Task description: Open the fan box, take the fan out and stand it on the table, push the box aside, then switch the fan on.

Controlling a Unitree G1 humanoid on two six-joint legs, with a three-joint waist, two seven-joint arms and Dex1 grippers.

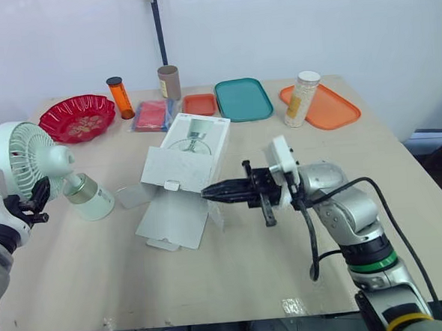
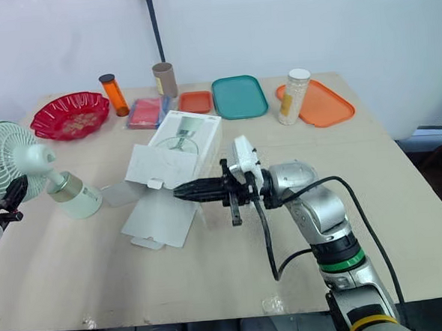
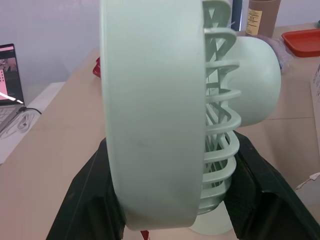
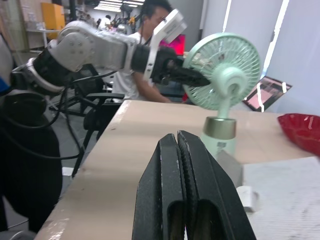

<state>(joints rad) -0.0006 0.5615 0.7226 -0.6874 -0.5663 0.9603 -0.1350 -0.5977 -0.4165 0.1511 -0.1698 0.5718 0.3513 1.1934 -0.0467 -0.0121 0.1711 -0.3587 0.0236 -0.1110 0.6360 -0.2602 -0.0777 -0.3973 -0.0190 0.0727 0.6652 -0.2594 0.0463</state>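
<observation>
Setting: a beige table (image 1: 250,272) in front of a plain white wall (image 1: 310,25).
Fan: the mint fan (image 1: 27,156) is out of its carton at the table's left edge, leaning, with its round base seemingly down on the tabletop.
Left gripper: the left gripper (image 1: 38,196) is clamped on the fan – one black finger on each side of the grille rim.
Box: the white box (image 1: 193,141) lies open mid-table, just right of the fan base, with its flaps (image 1: 172,221) spread flat towards the front edge.
Right gripper: the right gripper (image 1: 207,190) has its fingers pressed together, and the tips are at the box's near side.
Back row: red bowl (image 1: 77,118), orange bottle (image 1: 119,97), brown tube (image 1: 168,82), pink packet (image 1: 152,115), small red tray (image 1: 199,104), teal tray (image 1: 243,99) and orange tray (image 1: 330,108), with a white-capped jar (image 1: 302,98) at its edge – all level with or just beyond the box's far end.
Beyond the table: a seated person (image 4: 150,60) and a laptop (image 3: 7,75).
Print: the box top shows a picture of a fan; the tube's label is too small to read.
</observation>
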